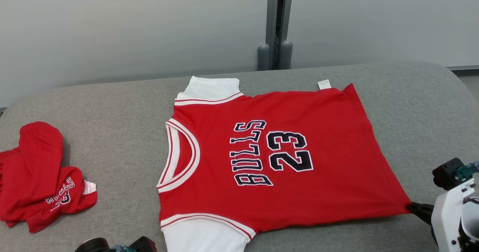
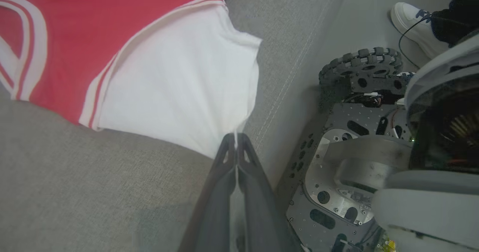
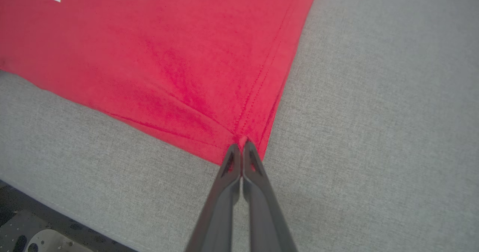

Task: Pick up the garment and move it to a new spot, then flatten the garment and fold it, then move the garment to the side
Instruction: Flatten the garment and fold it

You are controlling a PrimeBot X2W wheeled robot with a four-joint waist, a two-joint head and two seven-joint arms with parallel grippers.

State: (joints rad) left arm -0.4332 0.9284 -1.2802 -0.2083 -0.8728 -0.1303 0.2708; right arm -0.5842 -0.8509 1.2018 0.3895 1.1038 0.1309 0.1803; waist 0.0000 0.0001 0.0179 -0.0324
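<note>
The garment [image 1: 284, 158] is a red jersey with white sleeves and "BULLS 23" lettering, spread flat on the grey padded table [image 1: 411, 106], collar to the left. My right gripper [image 1: 411, 207] is shut on its near right hem corner [image 3: 241, 141], pulling the cloth taut. At the near table edge my left gripper [image 2: 235, 139] is shut on the tip of the near white sleeve [image 2: 179, 91]. The red body and collar band [image 2: 22, 57] lie beyond that sleeve.
A second red garment [image 1: 41, 177] lies crumpled at the table's left end. The robot's wheeled base [image 2: 355, 132] stands just off the near edge, and a person's white shoe [image 2: 415, 27] is on the floor beyond it. A grey wall with a post [image 1: 278, 23] backs the table.
</note>
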